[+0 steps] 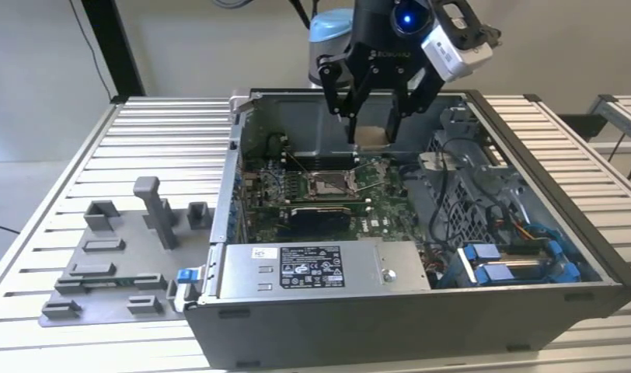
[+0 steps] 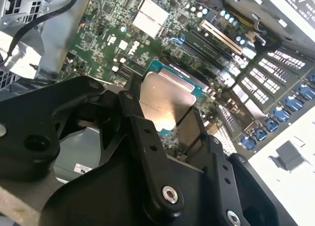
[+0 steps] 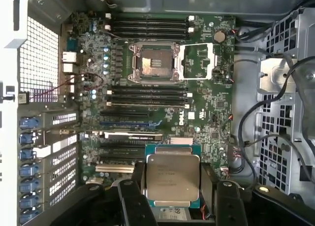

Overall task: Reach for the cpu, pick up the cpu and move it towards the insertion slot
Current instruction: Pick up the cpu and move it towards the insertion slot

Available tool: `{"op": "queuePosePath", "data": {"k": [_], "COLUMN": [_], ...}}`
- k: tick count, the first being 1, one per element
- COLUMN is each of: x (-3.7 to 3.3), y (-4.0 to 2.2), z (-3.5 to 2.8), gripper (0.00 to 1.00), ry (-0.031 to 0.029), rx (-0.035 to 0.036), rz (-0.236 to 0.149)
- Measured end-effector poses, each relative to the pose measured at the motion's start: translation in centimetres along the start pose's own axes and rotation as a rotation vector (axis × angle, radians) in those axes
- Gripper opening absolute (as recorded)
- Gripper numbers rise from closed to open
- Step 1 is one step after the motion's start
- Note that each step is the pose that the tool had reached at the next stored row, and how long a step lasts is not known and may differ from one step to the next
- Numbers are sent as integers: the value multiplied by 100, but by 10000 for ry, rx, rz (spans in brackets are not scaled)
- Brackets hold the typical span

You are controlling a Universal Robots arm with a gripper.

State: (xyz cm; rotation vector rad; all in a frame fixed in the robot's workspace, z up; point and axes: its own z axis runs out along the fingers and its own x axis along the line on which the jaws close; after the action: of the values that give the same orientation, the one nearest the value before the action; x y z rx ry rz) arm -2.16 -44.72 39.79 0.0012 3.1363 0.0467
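Note:
My gripper hangs over the back half of an open computer case, shut on the cpu, a small thin square chip held by two opposite edges. Both wrist views show the cpu's silvery face between the black fingers. The insertion slot sits on the green motherboard, lower than the chip and nearer the case's back. In the first wrist view the slot shows a silver frame with a dull centre, and its lid is swung open beside it. Chip and slot are well apart.
A silver power supply box fills the case's front. Cables and a drive cage crowd the exterior view's right side, with blue clips near the front corner. A grey fixture plate with upright blocks lies outside the case on the slatted table.

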Motion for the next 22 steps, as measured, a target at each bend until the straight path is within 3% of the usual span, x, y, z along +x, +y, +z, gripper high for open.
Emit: {"op": "queuePosePath", "data": {"k": [5, 22], "x": [19, 39], "y": [55, 347], "z": [1, 11], "gripper": [0, 0], "ry": [-2, -4], "rx": [2, 1], "rz": [81, 123]}}
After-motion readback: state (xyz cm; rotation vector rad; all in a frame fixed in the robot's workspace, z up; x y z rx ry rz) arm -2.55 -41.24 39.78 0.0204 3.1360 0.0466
